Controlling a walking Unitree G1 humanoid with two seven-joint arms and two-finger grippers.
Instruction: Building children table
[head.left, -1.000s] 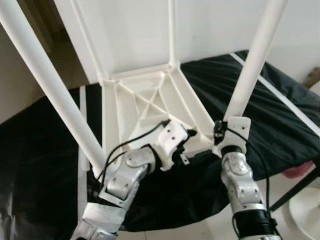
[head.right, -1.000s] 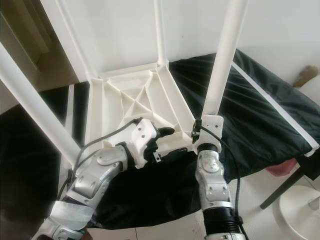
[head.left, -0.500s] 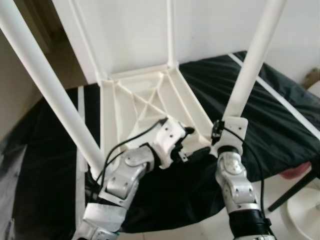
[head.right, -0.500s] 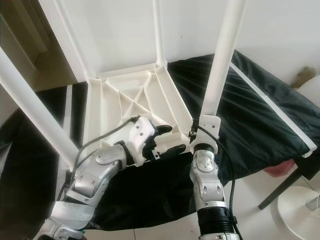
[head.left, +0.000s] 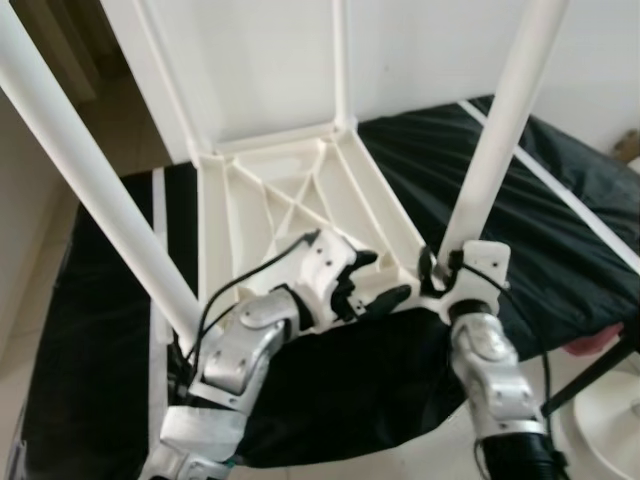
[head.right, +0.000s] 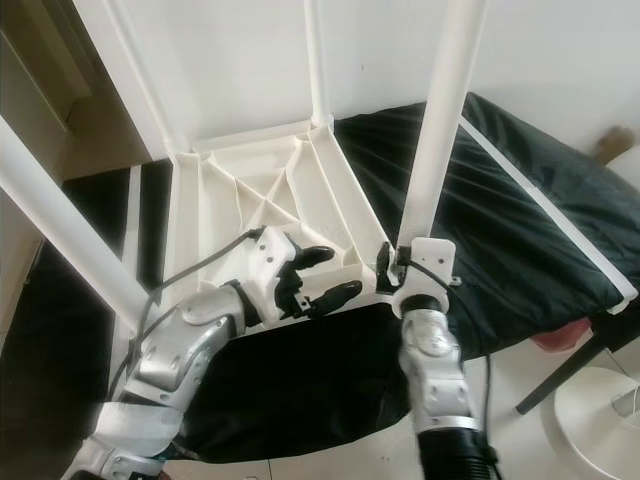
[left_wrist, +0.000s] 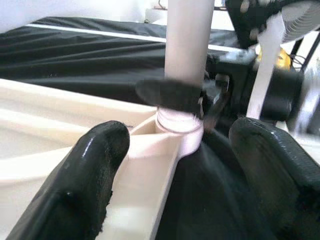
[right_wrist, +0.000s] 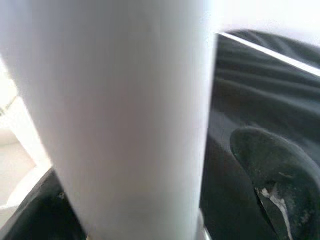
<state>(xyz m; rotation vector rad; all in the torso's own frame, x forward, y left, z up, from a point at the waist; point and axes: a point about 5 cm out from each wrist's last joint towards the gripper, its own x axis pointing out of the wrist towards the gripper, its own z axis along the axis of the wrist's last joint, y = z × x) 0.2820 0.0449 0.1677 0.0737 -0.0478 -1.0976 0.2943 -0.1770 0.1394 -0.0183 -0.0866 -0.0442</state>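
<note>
Judging by looks, your upside-down table (head.left: 290, 200) on the black cloth's (head.left: 560, 230) middle is light, stiff, slick plastic, so keep the right gripper (left_wrist: 200, 100) open low at the near-right leg (head.left: 495, 140), left gripper (head.left: 372, 285) open at the near edge.

White wall (head.left: 250, 60), black sheet (head.left: 560, 230) with white stripe, pale floor (head.right: 520, 400)
</note>
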